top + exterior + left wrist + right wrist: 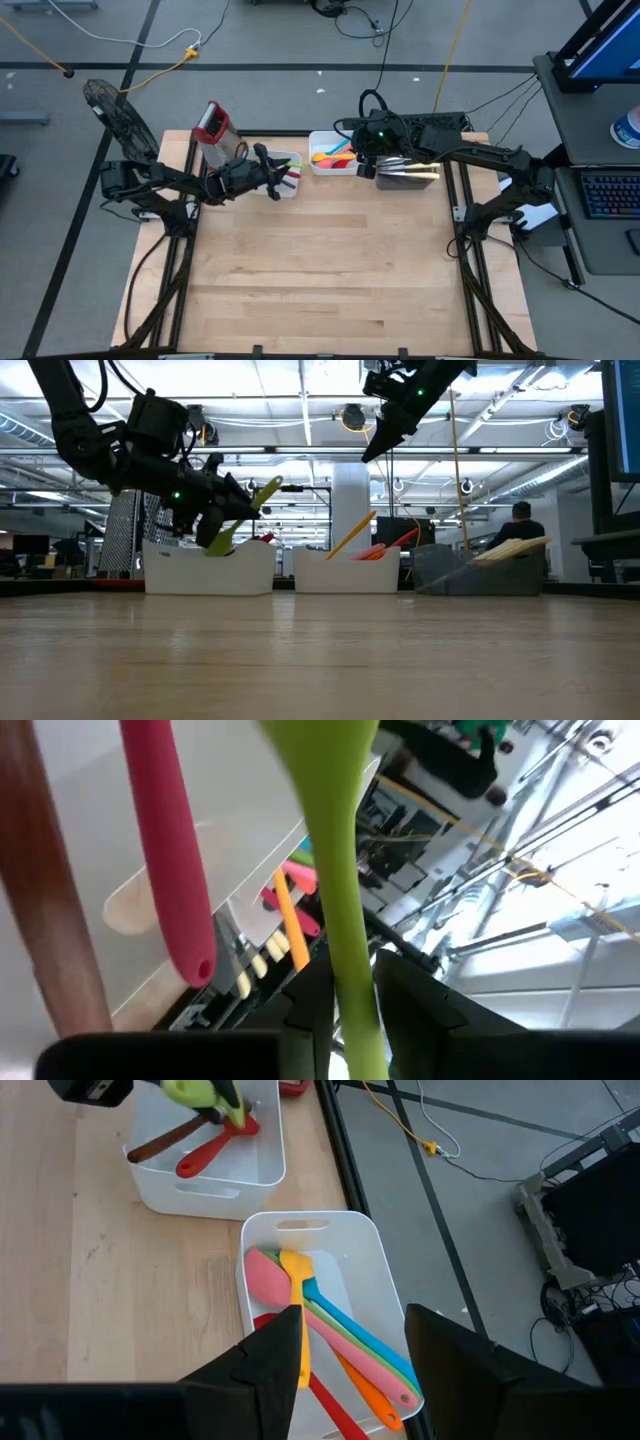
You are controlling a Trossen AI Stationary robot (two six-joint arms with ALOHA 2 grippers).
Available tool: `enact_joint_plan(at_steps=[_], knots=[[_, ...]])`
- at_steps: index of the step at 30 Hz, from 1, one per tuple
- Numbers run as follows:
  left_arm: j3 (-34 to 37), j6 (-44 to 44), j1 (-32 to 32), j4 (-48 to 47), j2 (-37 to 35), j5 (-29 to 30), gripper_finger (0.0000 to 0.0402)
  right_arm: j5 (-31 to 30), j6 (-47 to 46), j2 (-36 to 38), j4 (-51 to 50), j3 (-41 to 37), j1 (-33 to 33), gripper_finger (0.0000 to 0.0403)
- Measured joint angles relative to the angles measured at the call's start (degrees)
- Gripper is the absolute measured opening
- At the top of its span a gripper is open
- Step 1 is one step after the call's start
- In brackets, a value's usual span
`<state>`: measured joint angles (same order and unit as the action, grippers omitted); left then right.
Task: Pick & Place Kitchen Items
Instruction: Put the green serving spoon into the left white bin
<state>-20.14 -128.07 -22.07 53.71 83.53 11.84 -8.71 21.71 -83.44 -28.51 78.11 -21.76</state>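
Your table top is bare: most utensils sit in trays along the far edge. Your left gripper point(222, 510) pinches the green spoon point(240, 515) over the left white tray point(208, 570); your right gripper point(345, 1345) hovers spread, empty, above the middle white tray point(365, 1250).

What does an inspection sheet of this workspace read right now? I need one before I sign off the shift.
Surface: pale wooden tabletop, front bare.
Job's things: green silicone spatula in the left pincer above the left white plastic bin; red and brown utensils in it; pink, yellow, blue, green, orange spatulas in the middle white bin; pale-handled knives in the dark tray.
Clutter: red-topped metal box.
Grippers: left pincer around the spatula's handle; right pincer open, empty, above the middle bin.
Cables: on the floor.
Surroundings: seated person behind.
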Motion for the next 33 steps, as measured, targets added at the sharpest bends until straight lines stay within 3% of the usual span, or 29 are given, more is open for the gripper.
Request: enact_joint_plan(at_steps=[11,19,25,33], knots=[[0.0,0.8,0.0,0.8,0.0,-2.0,0.0153,0.0,0.0,0.0,0.4,0.0,0.0,0.0171],[-1.1,5.5,0.0,8.1,0.0,0.6,0.0207,0.0,0.0,0.0,0.4,0.0,0.0,0.0171],[-3.2,11.7,0.0,14.3,0.0,2.2,0.0218,0.0,0.0,0.0,0.9,0.0,0.0,0.0171],[-5.9,13.4,2.0,14.2,0.0,3.3,0.0218,0.0,0.0,0.0,0.9,0.0,0.0,0.0171]])
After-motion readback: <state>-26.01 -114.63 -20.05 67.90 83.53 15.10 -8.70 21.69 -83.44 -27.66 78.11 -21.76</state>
